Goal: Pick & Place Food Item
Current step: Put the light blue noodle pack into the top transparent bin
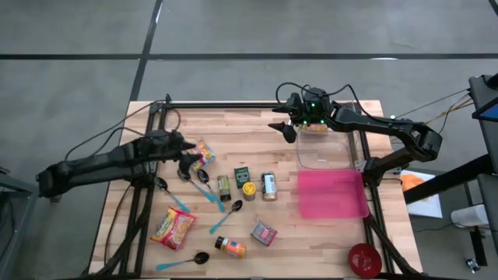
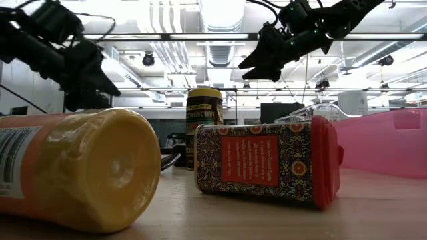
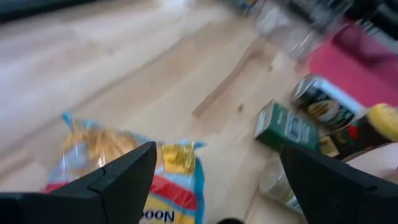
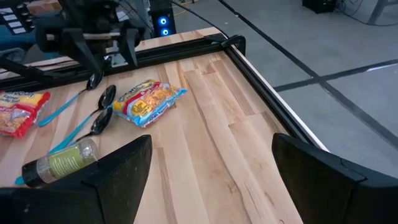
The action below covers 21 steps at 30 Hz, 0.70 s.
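So nearest the front edge of the bench (image 1: 327, 268) it's just clutter: an orange bottle (image 1: 231, 247) lying down, a patterned red-capped tin (image 1: 264, 233), a red bowl (image 1: 364, 259) at the front right corner, plus a second noodle pack (image 1: 173, 228) and some blue-handled spoons (image 1: 204, 189). Past that row of cans and jars, the thing that matters, I'd guess, is the noodle packet (image 1: 204, 153) lying flat left of centre, towards the back edge. It's a crinkly yellow bag with blue ends and a red band, its long axis slanted across the boards. The left gripper (image 1: 187, 162) hangs right over it, jaws spread wide and holding nothing; in the left wrist view the packet (image 3: 134, 165) sits just ahead, between the fingers (image 3: 124, 180). The right gripper (image 1: 286, 128) is farther off near the back edge by the clear tub (image 1: 323, 152), also released and empty, so the left arm is clearly nearer.
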Available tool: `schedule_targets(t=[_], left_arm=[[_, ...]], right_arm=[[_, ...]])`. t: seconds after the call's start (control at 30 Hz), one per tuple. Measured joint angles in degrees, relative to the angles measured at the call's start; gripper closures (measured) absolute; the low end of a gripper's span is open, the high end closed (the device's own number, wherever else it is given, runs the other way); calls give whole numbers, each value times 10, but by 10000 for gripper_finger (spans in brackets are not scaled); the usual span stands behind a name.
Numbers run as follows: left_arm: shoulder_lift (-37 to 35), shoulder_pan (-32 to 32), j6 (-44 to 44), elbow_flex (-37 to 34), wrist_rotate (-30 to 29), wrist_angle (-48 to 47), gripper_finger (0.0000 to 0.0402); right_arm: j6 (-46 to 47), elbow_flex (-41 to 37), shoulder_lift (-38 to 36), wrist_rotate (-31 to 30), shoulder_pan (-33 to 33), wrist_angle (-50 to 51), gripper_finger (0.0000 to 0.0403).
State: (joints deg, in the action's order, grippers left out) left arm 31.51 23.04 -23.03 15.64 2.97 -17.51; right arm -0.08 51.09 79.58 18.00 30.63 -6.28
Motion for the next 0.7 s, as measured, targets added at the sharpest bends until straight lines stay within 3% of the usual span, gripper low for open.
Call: schedule_targets(t=[0.7], left_arm=[[350, 8, -18, 130, -9, -63, 55]], right_arm=[[-2, 0, 0, 0, 0, 0, 74]])
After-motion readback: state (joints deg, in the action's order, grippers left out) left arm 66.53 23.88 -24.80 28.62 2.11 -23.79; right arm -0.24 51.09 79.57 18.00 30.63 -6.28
